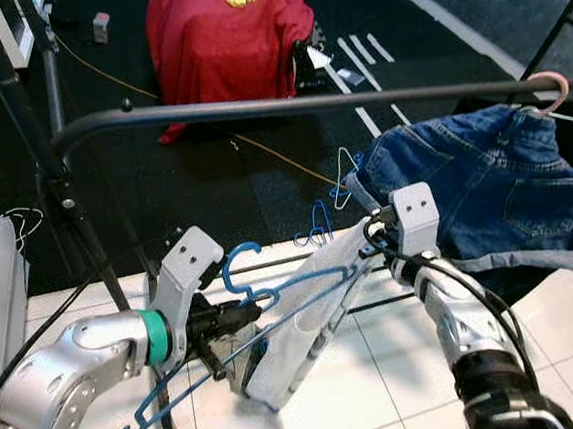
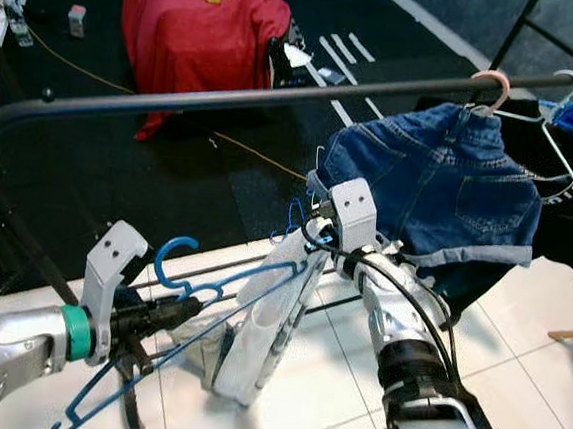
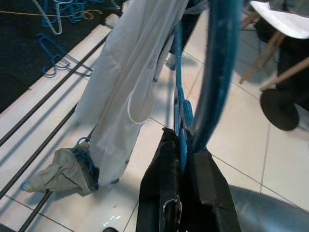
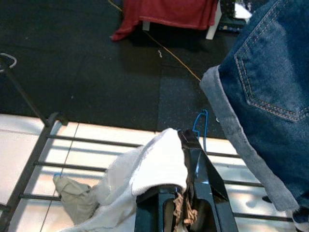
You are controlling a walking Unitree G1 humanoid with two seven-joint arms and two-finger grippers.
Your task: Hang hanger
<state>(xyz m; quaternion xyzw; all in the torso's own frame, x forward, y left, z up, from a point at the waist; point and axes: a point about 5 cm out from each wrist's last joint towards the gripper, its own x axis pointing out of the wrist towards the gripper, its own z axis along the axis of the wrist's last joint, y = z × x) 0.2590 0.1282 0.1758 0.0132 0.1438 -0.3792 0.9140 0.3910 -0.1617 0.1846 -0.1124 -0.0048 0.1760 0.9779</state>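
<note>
A blue hanger [image 1: 259, 302] is held beside a pale white garment [image 1: 302, 321] that droops toward the tiled floor. My left gripper [image 1: 243, 314] is shut on the hanger just below its hook, low and left of centre. My right gripper [image 1: 369, 244] is shut on the garment's upper end, at the hanger's right shoulder. In the left wrist view the black fingers [image 3: 164, 179] pinch the blue wire. In the right wrist view white cloth [image 4: 157, 166] is bunched between the jaws. The black rail [image 1: 276, 108] of the clothes rack runs above both grippers.
Blue denim shorts [image 1: 500, 188] hang from a pink hanger [image 1: 550, 89] on the rail at the right. A red cloth [image 1: 227, 29] covers something on the dark floor behind. The rack's lower bars [image 4: 87, 140] and loose blue hangers [image 1: 316, 222] lie below.
</note>
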